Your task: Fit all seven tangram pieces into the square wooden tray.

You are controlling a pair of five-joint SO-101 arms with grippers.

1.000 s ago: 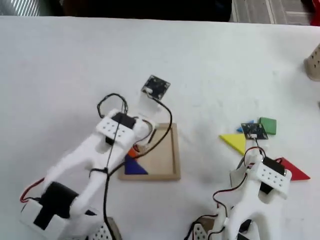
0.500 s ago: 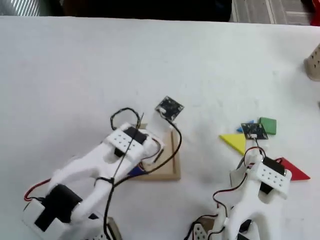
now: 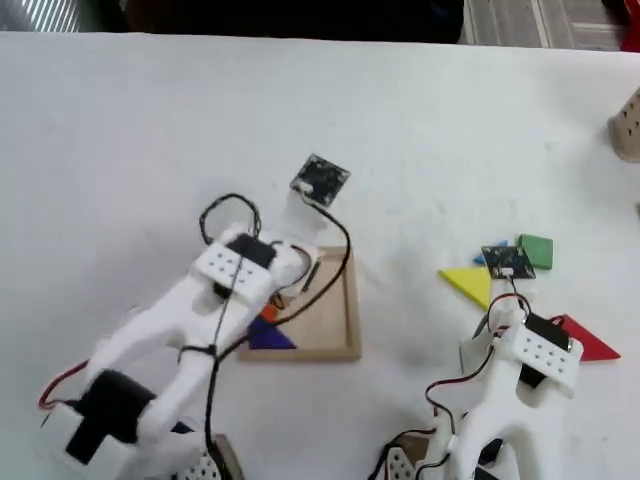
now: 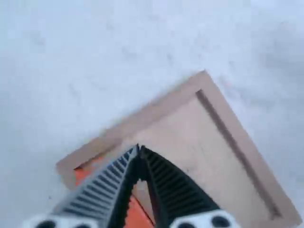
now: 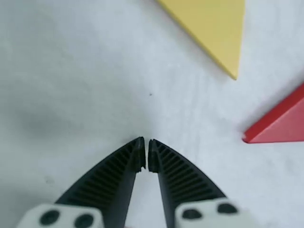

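Note:
The square wooden tray [image 3: 345, 310] [image 4: 223, 137] lies left of the table's middle. An orange piece [image 3: 267, 313] [image 4: 138, 214] and a dark blue triangle [image 3: 268, 338] lie in its left part. My left gripper [image 4: 139, 150] hangs shut above the tray floor next to the orange piece, with nothing between its tips. To the right on the table lie a yellow triangle [image 3: 470, 283] [image 5: 209, 23], a green square [image 3: 537, 250], a red triangle [image 3: 592, 342] [image 5: 280, 124] and a blue piece [image 3: 482, 257] partly hidden by the arm. My right gripper [image 5: 145, 143] is shut above bare table near the yellow and red triangles.
The left arm [image 3: 190, 320] covers the tray's left side in the high view. A perforated tan object [image 3: 628, 125] stands at the right edge. The table's far half is open white surface.
The left arm swung right over the tray half a second ago and has swung back left, near where it was a second ago. The right arm has not moved.

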